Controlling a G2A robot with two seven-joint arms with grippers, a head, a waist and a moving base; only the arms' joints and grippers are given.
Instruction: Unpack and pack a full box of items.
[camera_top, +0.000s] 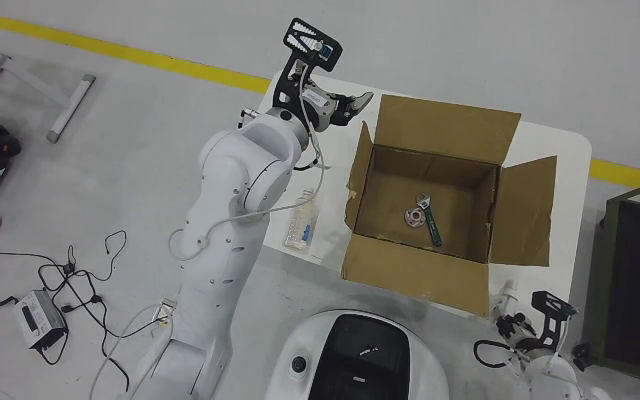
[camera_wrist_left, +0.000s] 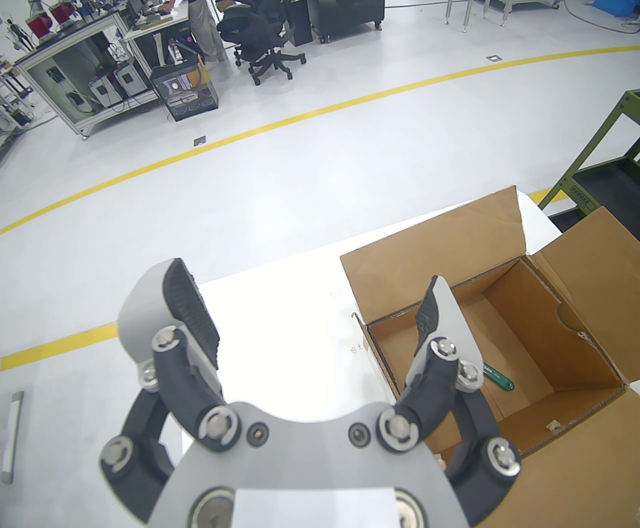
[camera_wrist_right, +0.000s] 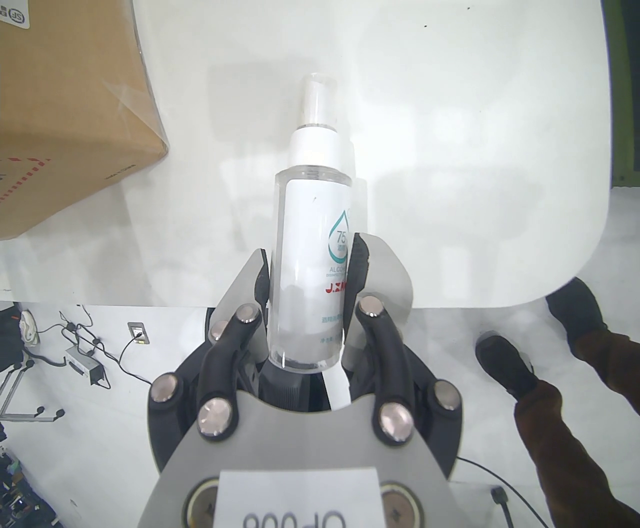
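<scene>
An open cardboard box (camera_top: 420, 265) stands on the white table (camera_top: 560, 145). On its floor lie a green-handled wrench (camera_top: 430, 220) and a small round metal part (camera_top: 411, 215). My left gripper (camera_top: 352, 103) hovers open and holds nothing, just outside the box's far left corner; in the left wrist view its fingers (camera_wrist_left: 192, 310) stand wide apart beside the box (camera_wrist_left: 575, 280), with the wrench handle (camera_wrist_left: 500, 378) showing inside. My right gripper (camera_wrist_right: 312, 270) is shut on a clear spray bottle (camera_wrist_right: 312, 215) with a white label, held over the table by the box's near right corner (camera_wrist_right: 65, 125).
A clear plastic bottle (camera_top: 302, 225) lies on the table's left edge, partly under my left arm. The box flaps (camera_top: 525, 210) stand open on all sides. A green metal cart (camera_top: 615, 280) stands right of the table.
</scene>
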